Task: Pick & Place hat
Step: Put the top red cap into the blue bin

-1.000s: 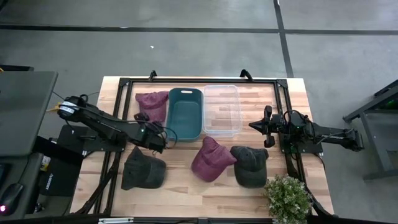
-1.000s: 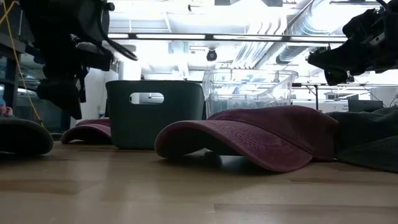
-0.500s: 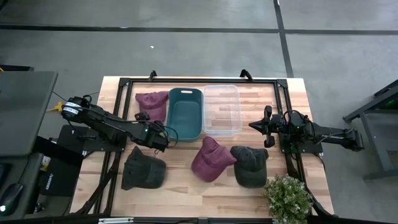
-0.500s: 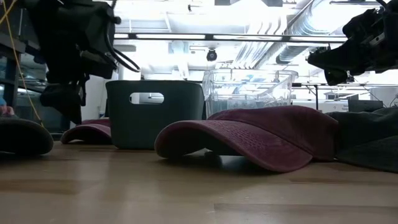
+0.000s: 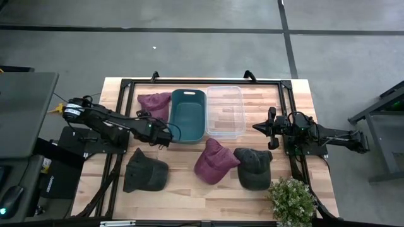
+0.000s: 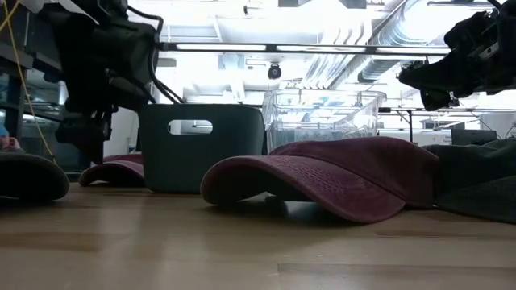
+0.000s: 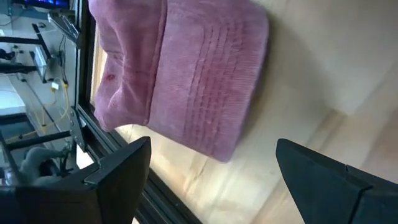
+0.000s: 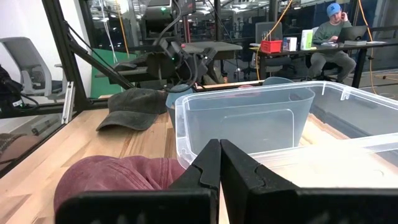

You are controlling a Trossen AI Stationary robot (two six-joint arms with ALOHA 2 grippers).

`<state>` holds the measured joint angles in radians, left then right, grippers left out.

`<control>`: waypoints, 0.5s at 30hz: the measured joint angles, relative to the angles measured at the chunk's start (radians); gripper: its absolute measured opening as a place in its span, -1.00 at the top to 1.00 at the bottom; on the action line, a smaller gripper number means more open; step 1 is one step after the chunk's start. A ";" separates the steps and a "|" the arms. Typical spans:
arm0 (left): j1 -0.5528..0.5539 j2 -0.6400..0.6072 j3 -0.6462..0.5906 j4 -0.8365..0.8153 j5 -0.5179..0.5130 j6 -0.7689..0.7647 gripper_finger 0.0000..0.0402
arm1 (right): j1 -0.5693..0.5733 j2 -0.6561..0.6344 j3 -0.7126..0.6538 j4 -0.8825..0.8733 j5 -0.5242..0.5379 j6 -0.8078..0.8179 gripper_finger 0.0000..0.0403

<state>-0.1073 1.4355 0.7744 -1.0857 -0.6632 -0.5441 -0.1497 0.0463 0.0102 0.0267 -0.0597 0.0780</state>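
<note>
Hats lie scattered over the wooden counter (image 5: 95,180): a maroon corduroy hat (image 5: 154,104) at the far left beside the teal bin (image 5: 188,115), a dark hat (image 5: 144,171) near the front left, a maroon cap (image 5: 214,160) in the middle touching a grey cap (image 5: 253,168), and a clear bin (image 5: 225,111) just right of the teal one.

The left claw (image 5: 165,134) hangs above the counter near the teal bin's front left corner, just in front of the corduroy hat. Its wrist view shows both fingers (image 7: 118,177) spread wide with nothing between them, the corduroy hat (image 7: 186,74) filling the space ahead. That hat looks like the target.

To grasp well, the claw should come down over the folded edge nearest it, straddling a ridge of fabric rather than the flat crown, and pinch deep enough that soft cloth does not slip out. The bin wall stands close, so the approach should stay clear of it.

The right claw (image 5: 273,128) waits by the clear bin's right side, fingers (image 8: 205,171) pressed together and empty.
</note>
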 joint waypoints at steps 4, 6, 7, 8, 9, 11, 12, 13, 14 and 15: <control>0.008 -0.042 -0.035 0.043 -0.004 0.078 -0.68 | 0.000 0.000 0.000 0.000 0.000 0.000 1.00; 0.017 -0.074 -0.057 0.062 -0.011 0.122 -0.68 | 0.000 0.000 0.000 0.000 0.000 0.000 1.00; 0.021 -0.089 -0.071 0.079 -0.013 0.148 -0.68 | 0.000 0.000 0.000 0.000 0.000 0.000 1.00; 0.026 -0.108 -0.087 0.092 -0.013 0.174 -0.68 | 0.000 0.000 0.000 0.000 0.000 0.000 1.00; 0.030 -0.129 -0.101 0.098 -0.012 0.197 -0.68 | 0.000 0.000 0.000 0.000 0.000 0.000 1.00; 0.029 -0.162 -0.122 0.126 0.000 0.223 -0.68 | 0.000 0.000 0.000 0.000 0.000 0.000 1.00; 0.029 -0.177 -0.132 0.129 0.013 0.226 -0.68 | 0.000 0.000 0.000 0.000 0.000 0.000 1.00; 0.029 -0.193 -0.139 0.124 0.029 0.229 -0.68 | 0.000 0.000 0.000 0.000 0.000 0.000 1.00; 0.029 -0.203 -0.144 0.128 0.044 0.233 -0.68 | 0.000 0.000 0.000 0.000 0.000 0.000 1.00; 0.029 -0.210 -0.150 0.143 0.064 0.241 -0.68 | 0.000 0.000 0.000 0.001 0.000 0.000 1.00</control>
<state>-0.0784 1.2252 0.6243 -0.9430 -0.5993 -0.3035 -0.1495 0.0460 0.0102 0.0273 -0.0598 0.0780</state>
